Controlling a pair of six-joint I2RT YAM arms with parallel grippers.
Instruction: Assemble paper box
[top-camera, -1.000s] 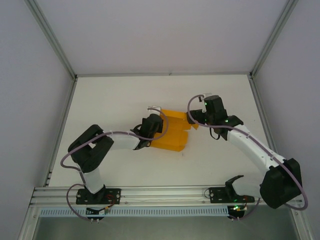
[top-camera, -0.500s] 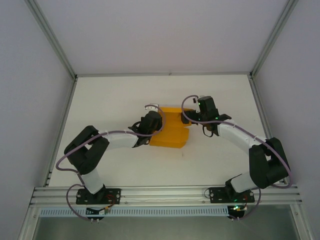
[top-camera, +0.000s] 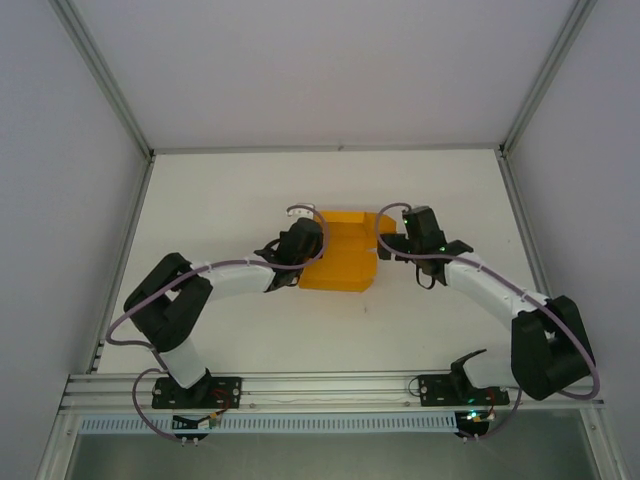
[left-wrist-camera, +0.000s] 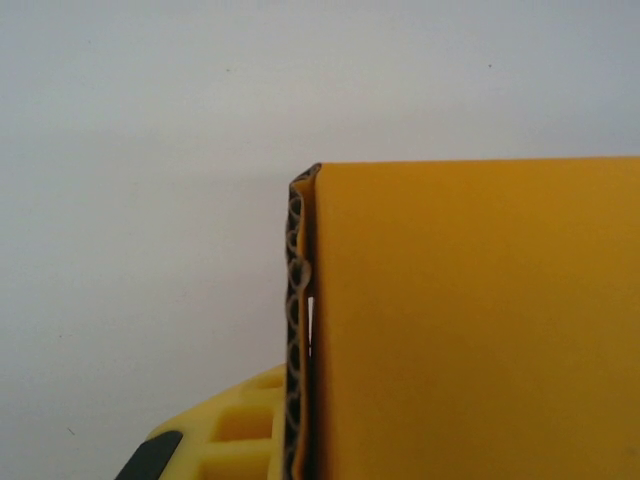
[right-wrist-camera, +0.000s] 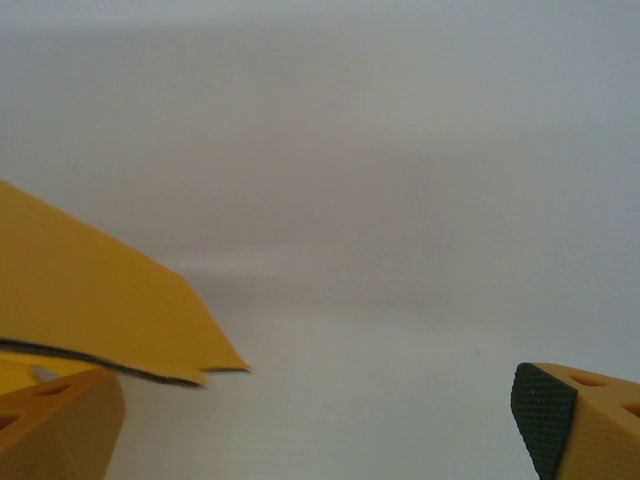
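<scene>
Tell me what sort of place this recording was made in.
Probably a purpose-built lab enclosure: a white table boxed in by white panels on aluminium framing, with the left arm and right arm bolted to a rail at its near edge.

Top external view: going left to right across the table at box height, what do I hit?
left gripper, shut on the box's left edge → paper box → right gripper, open at the box's right edge

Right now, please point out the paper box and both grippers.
paper box (top-camera: 342, 265): top external view, flat upper panel.
left gripper (top-camera: 316, 248): top external view, between fingertips.
right gripper (right-wrist-camera: 312, 420): right wrist view, between open fingertips.
</scene>
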